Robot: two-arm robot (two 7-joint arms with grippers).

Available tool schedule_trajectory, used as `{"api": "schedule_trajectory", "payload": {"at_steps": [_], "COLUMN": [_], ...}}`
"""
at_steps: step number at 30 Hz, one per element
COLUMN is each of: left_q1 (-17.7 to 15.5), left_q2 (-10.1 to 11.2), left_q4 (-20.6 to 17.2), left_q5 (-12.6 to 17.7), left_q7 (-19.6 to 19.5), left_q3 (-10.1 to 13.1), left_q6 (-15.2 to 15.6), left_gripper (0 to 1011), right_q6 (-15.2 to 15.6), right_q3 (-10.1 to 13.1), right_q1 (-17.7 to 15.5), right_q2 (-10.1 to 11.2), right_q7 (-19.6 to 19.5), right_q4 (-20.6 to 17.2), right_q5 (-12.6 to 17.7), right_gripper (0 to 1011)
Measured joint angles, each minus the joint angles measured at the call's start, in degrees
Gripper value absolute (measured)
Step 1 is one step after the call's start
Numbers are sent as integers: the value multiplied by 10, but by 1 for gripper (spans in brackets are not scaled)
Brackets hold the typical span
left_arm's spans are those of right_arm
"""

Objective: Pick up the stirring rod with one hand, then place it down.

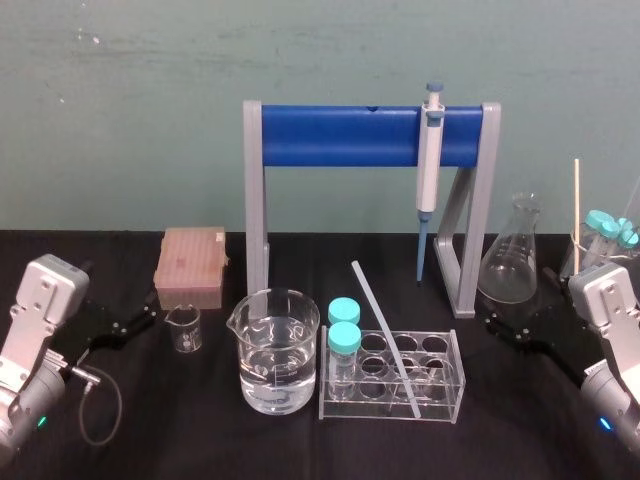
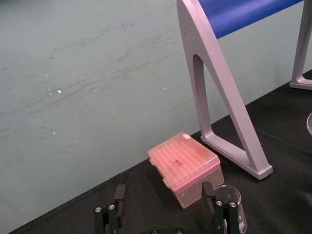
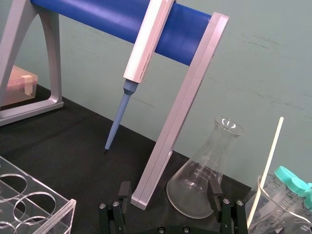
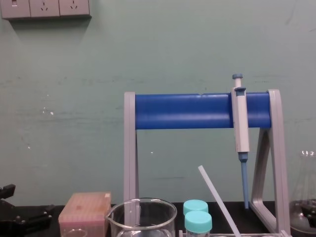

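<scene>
The stirring rod (image 1: 385, 338) is a thin translucent white stick leaning in the clear test-tube rack (image 1: 455, 385) at the table's middle, its upper end tilted back and left. From the chest view the stirring rod (image 4: 217, 200) slants up beside the teal-capped tubes (image 4: 197, 217). My right gripper (image 1: 510, 312) hovers low at the right, well clear of the rack, and its fingers (image 3: 214, 190) are spread wide with nothing between them. At the left my left gripper (image 1: 132, 306) stands open and empty near a small beaker (image 1: 183, 328), its fingers (image 2: 119, 195) apart.
A water-filled beaker (image 1: 278, 355) stands left of the rack. Behind is a grey-and-blue stand (image 1: 340, 135) with a pipette (image 1: 430, 160) hanging on it. A pink tip box (image 1: 192, 265) sits at back left, a conical flask (image 1: 512, 262) and a tube-filled beaker (image 1: 610, 235) at right.
</scene>
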Motion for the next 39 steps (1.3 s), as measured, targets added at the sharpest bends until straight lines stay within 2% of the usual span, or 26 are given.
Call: {"api": "schedule_trajectory", "payload": {"at_steps": [39], "left_q1": [0], "left_q2": [0], "left_q4": [0], "left_q5": [0], "left_q7": [0], "left_q3": [0], "left_q6": [0], "left_gripper": [1000], "right_q6": [0], "right_q3": [0], "right_q1": [0], "right_q2": [0], "right_q7": [0], "right_q4": [0], "right_q5": [0], "right_gripper": [1003]}}
